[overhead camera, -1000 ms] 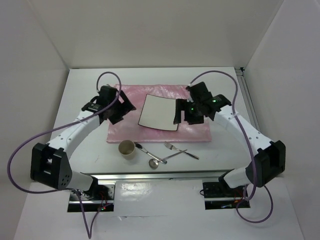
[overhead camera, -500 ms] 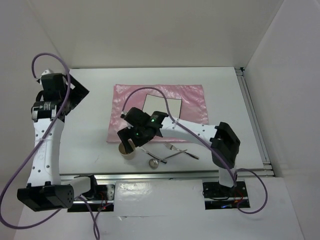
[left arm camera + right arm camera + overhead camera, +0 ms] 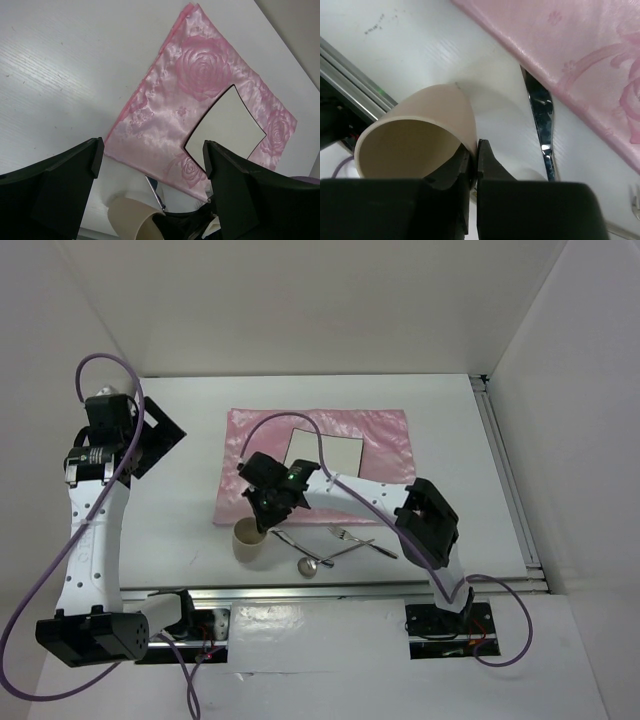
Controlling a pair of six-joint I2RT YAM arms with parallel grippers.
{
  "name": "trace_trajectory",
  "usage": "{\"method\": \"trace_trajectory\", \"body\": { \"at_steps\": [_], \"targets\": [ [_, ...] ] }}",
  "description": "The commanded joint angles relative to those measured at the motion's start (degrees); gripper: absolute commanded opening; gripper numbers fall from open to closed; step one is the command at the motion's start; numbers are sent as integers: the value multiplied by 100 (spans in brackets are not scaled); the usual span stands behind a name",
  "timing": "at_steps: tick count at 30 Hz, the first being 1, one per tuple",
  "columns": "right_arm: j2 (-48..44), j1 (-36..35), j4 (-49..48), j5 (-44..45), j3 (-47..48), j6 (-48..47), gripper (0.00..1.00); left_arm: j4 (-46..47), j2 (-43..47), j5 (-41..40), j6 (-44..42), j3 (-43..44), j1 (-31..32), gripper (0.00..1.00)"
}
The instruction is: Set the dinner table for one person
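A beige cup (image 3: 250,541) stands on the white dinner table (image 3: 450,430) just in front of the pink cloth (image 3: 385,445). My right gripper (image 3: 264,512) reaches across to it from the right. In the right wrist view the right gripper (image 3: 474,150) is shut on the cup (image 3: 415,130), one finger inside the rim and one outside. My left gripper (image 3: 152,438) is raised over the table's far left. In its wrist view the left gripper (image 3: 152,152) is open and empty, high above the cloth (image 3: 170,115), the white square plate (image 3: 225,125) and the cup (image 3: 132,220).
The plate (image 3: 322,452) lies in the middle of the cloth. A knife (image 3: 290,540), a spoon (image 3: 316,562) and a fork (image 3: 362,542) lie right of the cup near the front aluminium rail (image 3: 330,590). The knife (image 3: 540,120) is close beside the cup.
The right arm left the plate, swung across to the cup and closed on its rim. The left arm lifted away from the cloth to the far left, still open.
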State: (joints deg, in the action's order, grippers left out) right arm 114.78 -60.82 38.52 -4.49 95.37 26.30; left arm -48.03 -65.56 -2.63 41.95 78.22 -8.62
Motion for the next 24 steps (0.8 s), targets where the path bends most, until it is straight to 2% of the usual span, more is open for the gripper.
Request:
{"method": "trace_trajectory", "body": {
  "at_steps": [1,5,8,11,16,19,24],
  "targets": [
    [-140,271,76,185,683,59,0,92,17,167,-196,-17,-43,99],
    [-421,965,777,545,1272,-107,0,92,17,290,-249,35,-43,99],
    [-474,1799,1331,947,1817,-379,0,92,17,421,-249,36,-43,99],
    [-124,2713,1858,1379,2423,-451,0,92,17,422,-301,36,-43,99],
    [351,3995,1992,1618,3004,-512,0,92,-45,641,-424,36,-43,98],
    [589,4515,1879,1364,3154,-512,0,92,-97,825,-486,-95,71,98],
    [1142,4886,1825,1179,3610,-512,0,83,43,661,-653,-403,676,100]
  ]
}}
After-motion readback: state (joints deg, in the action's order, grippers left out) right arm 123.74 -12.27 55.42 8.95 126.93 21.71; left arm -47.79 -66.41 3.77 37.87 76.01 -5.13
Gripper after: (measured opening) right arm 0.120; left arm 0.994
